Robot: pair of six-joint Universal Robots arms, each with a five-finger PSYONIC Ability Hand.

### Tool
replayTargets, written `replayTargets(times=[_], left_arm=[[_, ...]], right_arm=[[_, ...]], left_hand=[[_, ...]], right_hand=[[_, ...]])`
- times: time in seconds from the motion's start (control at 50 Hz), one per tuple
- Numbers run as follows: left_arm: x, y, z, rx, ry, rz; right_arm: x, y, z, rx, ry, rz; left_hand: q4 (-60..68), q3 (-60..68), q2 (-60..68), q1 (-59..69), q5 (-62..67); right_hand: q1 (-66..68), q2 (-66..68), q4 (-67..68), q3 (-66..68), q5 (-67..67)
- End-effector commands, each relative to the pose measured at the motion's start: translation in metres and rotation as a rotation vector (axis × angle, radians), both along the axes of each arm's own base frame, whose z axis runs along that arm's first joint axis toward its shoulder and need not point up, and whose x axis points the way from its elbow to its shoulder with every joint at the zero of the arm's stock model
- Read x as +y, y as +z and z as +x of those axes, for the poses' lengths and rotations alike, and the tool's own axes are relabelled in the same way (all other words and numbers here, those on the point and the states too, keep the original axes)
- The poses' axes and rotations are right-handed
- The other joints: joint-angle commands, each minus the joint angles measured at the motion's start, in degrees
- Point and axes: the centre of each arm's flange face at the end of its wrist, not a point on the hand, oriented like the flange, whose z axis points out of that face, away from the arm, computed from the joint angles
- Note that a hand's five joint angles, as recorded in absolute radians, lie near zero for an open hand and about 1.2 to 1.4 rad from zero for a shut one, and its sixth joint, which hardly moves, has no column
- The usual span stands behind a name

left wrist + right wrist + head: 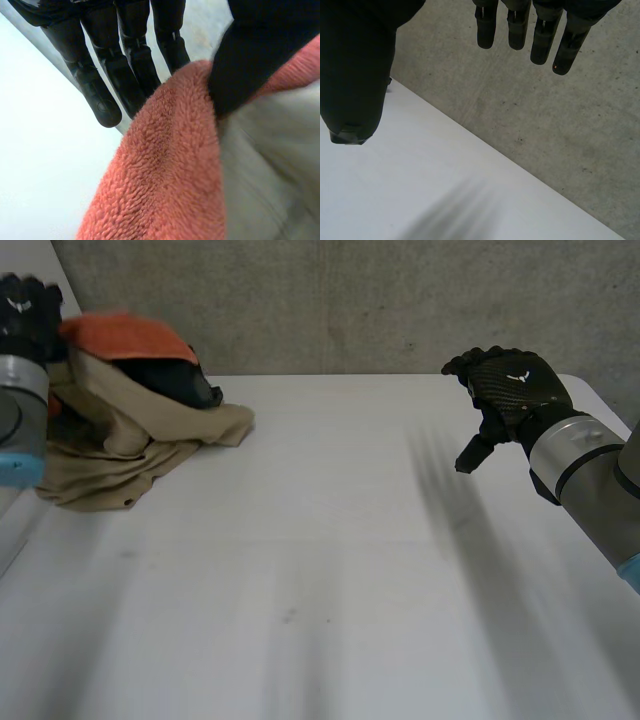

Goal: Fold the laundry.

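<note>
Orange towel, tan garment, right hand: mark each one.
orange towel (120, 335): head view, its fuzzy top surface.
tan garment (120, 470): head view, its spread lower fold.
right hand (515, 380): head view, the back of the hand.

no legible text, white emblem (517, 377) on right hand (503, 392)

The left arm (20, 410) is reaching forward at the near left, carrying the left hand (25, 315) high, at the far left. The right arm (590, 470) is coming in from the right, angled inward, and is holding the right hand (510, 390) raised in the air. That hand's fingers (517, 25) are hanging loosely straight, side by side, with its thumb (355, 75) standing well apart from them, gripping nothing.
</note>
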Motion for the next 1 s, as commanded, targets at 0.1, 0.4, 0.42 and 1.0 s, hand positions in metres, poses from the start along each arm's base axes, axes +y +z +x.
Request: replayTargets(times=[0.1,0.4,0.42,1.0], left_arm=[[0.025,-0.033,-0.013,-0.002,-0.035,0.127],[0.035,-0.047,-0.013,-0.019,-0.031,0.238],[0.032,-0.041,-0.013,-0.019,-0.030,0.221],[0.004,-0.064,-0.009,-0.019,-0.001,0.219]], right_arm=[[0.001,0.001,0.000,0.000,0.000,-0.001],[0.001,0.001,0.000,0.000,0.002,-0.003],[0.001,0.001,0.000,0.000,0.002,-0.001],[0.004,0.000,0.005,0.004,0.014,-0.003]], left_hand=[[-8.57,-7.64,-8.20,-1.22,2.04],[-41.29,-40.36,-40.92,-33.94,-30.68],[-41.29,-40.36,-40.92,-33.94,-30.68],[11.34,12.27,11.70,18.69,21.95]], right_hand=[[-1.33,-3.05,-3.56,-2.30,-3.10],[-1.33,-3.05,-3.56,-2.30,-3.10],[-1.33,-3.05,-3.56,-2.30,-3.10],[-1.33,-3.05,-3.56,-2.30,-3.10]])
